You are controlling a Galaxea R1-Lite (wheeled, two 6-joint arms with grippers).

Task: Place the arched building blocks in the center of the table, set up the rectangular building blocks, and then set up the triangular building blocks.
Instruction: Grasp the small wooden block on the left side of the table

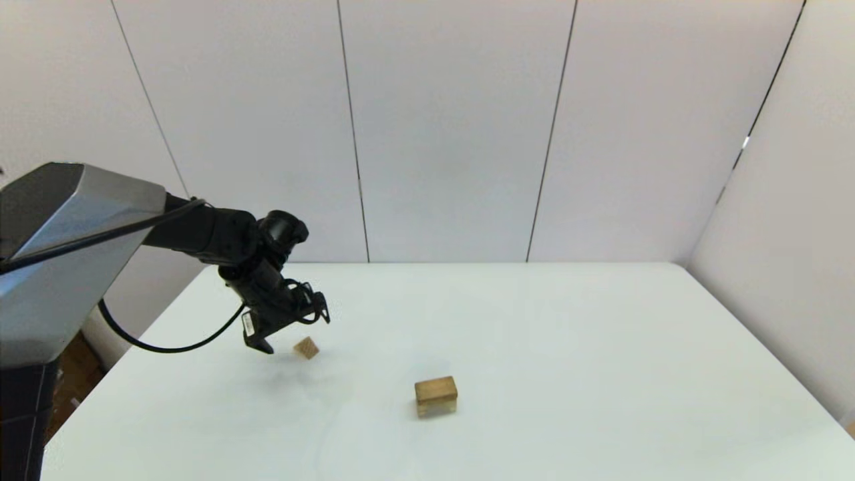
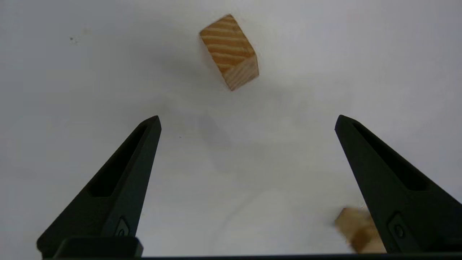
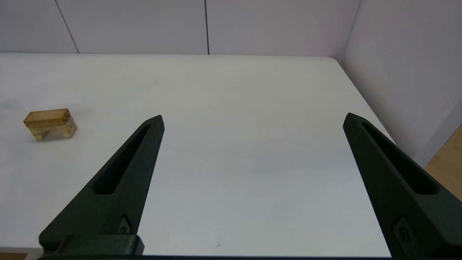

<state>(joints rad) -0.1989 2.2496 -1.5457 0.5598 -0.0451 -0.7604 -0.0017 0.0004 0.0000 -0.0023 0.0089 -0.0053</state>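
Observation:
The triangular building block is a small grained wedge on the left part of the white table. My left gripper hovers just left of it and stands open; the wedge lies beyond the fingertips, untouched. Near the table's middle stands the arched building block, notch down. The rectangular building block, a thin slab, lies flat on top of it. My right gripper is open and holds nothing, well above the right side, outside the head view.
White wall panels close off the table's far edge and right side. In the left wrist view a blurred corner of the wooden stack shows beside one finger. Wooden floor shows past the table's right edge.

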